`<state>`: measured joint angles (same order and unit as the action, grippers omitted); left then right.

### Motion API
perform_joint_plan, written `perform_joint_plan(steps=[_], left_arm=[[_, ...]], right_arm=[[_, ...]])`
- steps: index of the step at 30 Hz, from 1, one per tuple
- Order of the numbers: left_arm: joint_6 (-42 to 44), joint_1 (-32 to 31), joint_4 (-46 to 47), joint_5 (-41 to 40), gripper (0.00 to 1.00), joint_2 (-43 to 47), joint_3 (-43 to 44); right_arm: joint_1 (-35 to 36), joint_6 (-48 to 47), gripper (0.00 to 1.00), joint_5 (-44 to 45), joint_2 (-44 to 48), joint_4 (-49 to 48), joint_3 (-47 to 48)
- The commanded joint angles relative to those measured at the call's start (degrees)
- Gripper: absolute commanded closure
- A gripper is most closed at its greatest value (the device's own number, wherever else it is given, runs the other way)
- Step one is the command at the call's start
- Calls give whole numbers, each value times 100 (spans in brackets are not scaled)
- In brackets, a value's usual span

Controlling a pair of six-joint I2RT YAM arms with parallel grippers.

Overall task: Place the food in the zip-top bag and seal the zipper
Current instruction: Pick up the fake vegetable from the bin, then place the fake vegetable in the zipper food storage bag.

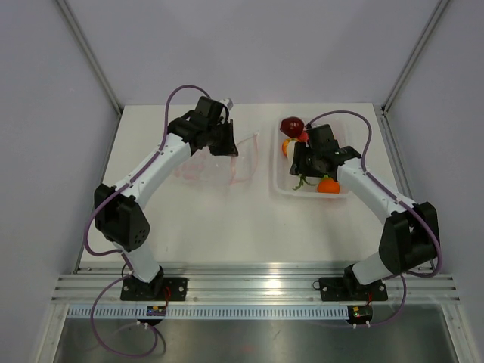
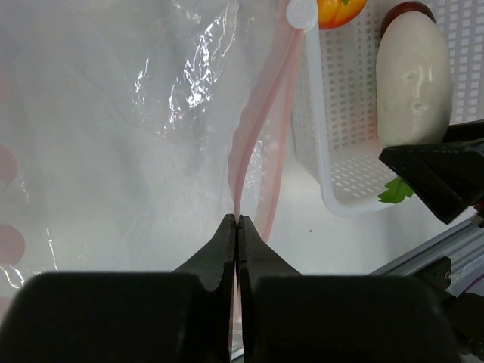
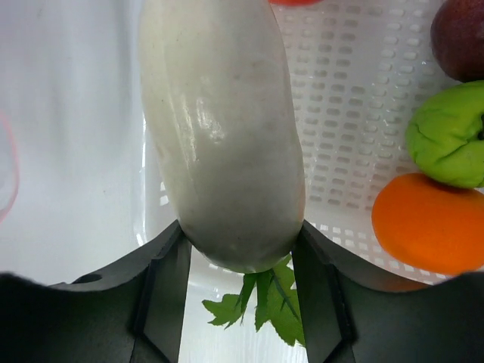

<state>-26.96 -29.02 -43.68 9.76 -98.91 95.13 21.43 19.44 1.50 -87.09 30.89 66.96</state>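
Note:
The zip-top bag (image 1: 215,168) hangs from my left gripper left of the tray; its clear crinkly film fills the left wrist view (image 2: 136,136). My left gripper (image 2: 238,221) is shut on the bag's pinkish-red zipper (image 2: 253,128), whose two strips part toward a white slider tab (image 2: 301,13). My right gripper (image 3: 240,240) is shut on a white radish (image 3: 223,128) with green leaves (image 3: 265,302), over the tray's left edge. The radish also shows in the left wrist view (image 2: 412,83). Orange (image 3: 423,223), green (image 3: 448,136) and dark purple (image 3: 460,38) food lie in the tray.
A white perforated tray (image 1: 281,185) stands at the right with a dark red fruit (image 1: 293,125) and an orange one (image 1: 328,185) in it. Aluminium rails (image 1: 249,287) run along the near edge. Grey walls enclose the table.

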Motion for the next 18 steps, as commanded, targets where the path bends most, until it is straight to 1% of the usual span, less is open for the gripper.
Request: perform_joint_plan(steps=[1,6,8,13,18], left_arm=[[384,19,158,395,100,4,225],[621,19,123,702,100,-49,409],[648,10,123,816,100,-84,471],[613,10,167,887,100,-119,471],[578,10,193,905,100,-102,445]], right_arm=[[28,-256,64,-562,289,504,326],[72,-458,65,-1632,552,979,546],[203,-520,65,-1854,649,1155,651],[861,-556,65,-1942,623,1498,1011],[1047,-301,65,-2039,632,1350,1030]])
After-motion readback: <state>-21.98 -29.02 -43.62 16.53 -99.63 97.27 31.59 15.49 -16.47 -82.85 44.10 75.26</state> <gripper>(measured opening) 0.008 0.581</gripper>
